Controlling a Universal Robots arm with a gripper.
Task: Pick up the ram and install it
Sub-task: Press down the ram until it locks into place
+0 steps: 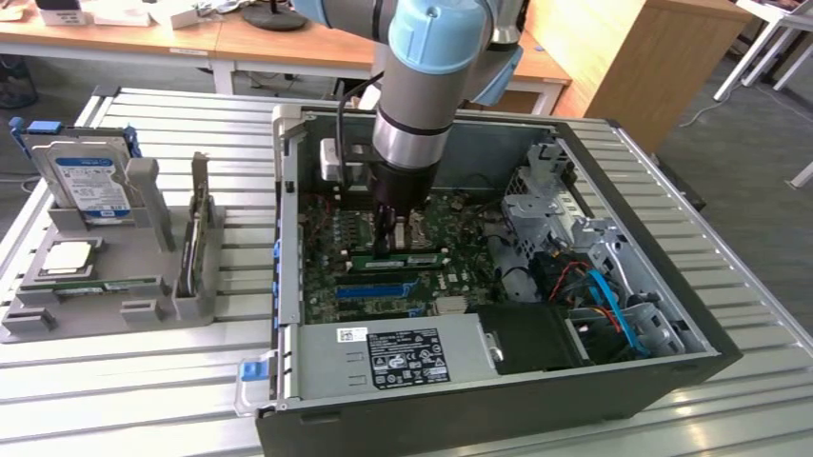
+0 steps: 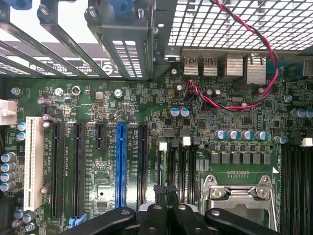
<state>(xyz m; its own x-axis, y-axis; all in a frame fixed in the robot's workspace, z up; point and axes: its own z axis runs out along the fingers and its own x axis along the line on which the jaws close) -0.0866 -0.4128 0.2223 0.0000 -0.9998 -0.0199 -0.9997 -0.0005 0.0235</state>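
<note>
The ram [image 1: 400, 257], a narrow green stick with pale labels, stands along the black memory slots on the motherboard [image 1: 333, 233] inside the open computer case [image 1: 711, 314]. My gripper [image 1: 387, 238] reaches straight down into the case, its tips right at the ram's upper edge near the end towards the exterior view's left. I cannot tell whether they touch it. In the wrist view my gripper [image 2: 165, 189] has its dark fingertips [image 2: 159, 190] close together over the memory slots [image 2: 178, 164] beside the processor socket [image 2: 239, 193].
A blue slot [image 2: 121, 164] and several black card slots lie beside the memory slots. Red and black wires [image 2: 254, 44] cross the case's rear grille. The power supply [image 1: 394, 357] and drive cage [image 1: 546, 200] crowd the case. A grey fixture [image 1: 76, 319] outside holds a hard drive [image 1: 89, 181] and a processor [image 1: 70, 257].
</note>
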